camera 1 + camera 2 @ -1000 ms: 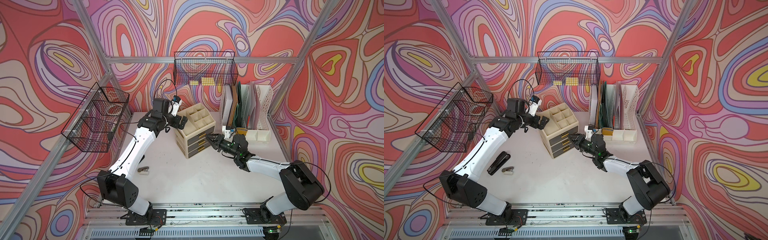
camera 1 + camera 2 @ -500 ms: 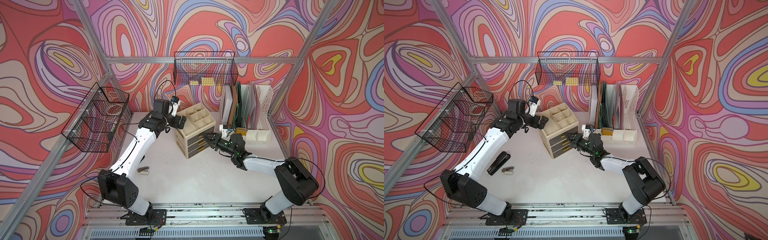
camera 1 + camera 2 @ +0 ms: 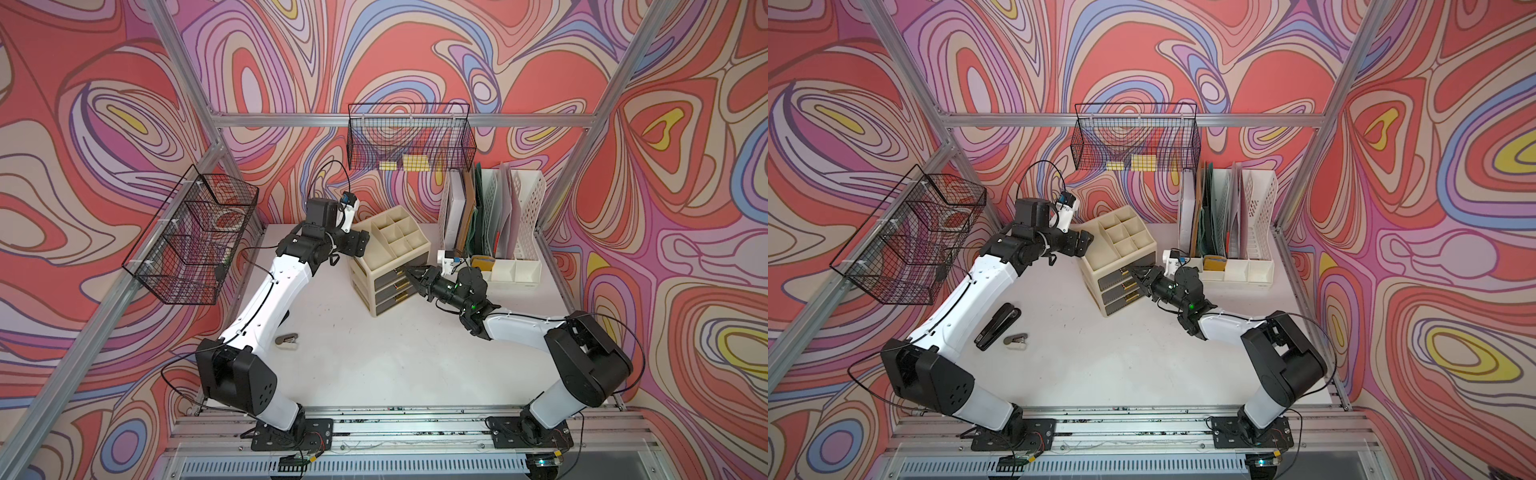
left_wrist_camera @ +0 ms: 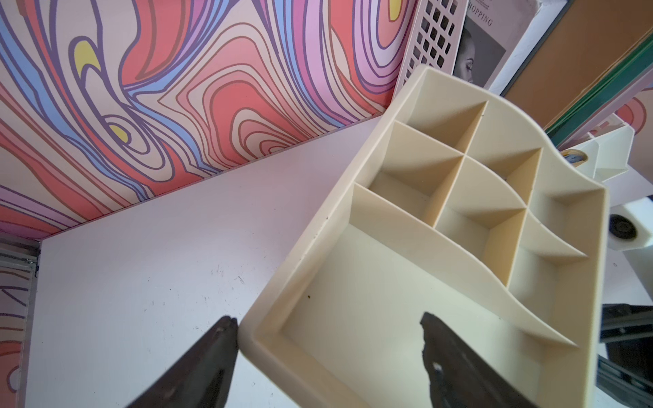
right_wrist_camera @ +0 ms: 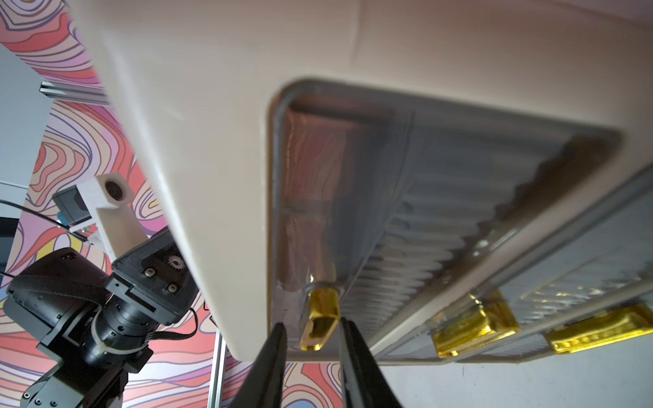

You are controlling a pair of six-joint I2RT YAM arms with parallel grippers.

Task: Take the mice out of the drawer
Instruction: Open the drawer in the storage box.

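The mice are hidden; none shows in any view. The cream drawer unit (image 3: 376, 243) (image 3: 1100, 259) stands at the back middle of the table, its three grey drawers pushed in. My right gripper (image 3: 411, 274) (image 3: 1136, 274) (image 5: 311, 323) is open only a little. It straddles the gold handle (image 5: 319, 318) of the top drawer (image 5: 441, 197), with a gap on one side. My left gripper (image 3: 363, 243) (image 3: 1086, 241) (image 4: 327, 318) is open wide at the unit's top corner (image 4: 254, 328). One finger touches the outside of the corner and the other hangs over the tray.
A black stapler (image 3: 998, 326) and a small staple remover (image 3: 287, 340) (image 3: 1016, 340) lie on the table under my left arm. A white file rack (image 3: 528, 208) with folders stands to the right of the unit. Wire baskets (image 3: 409, 137) (image 3: 195, 237) hang on the walls.
My right gripper has shifted a little sideways at the top drawer's handle. My left gripper's jaws have narrowed a little at the unit's corner.
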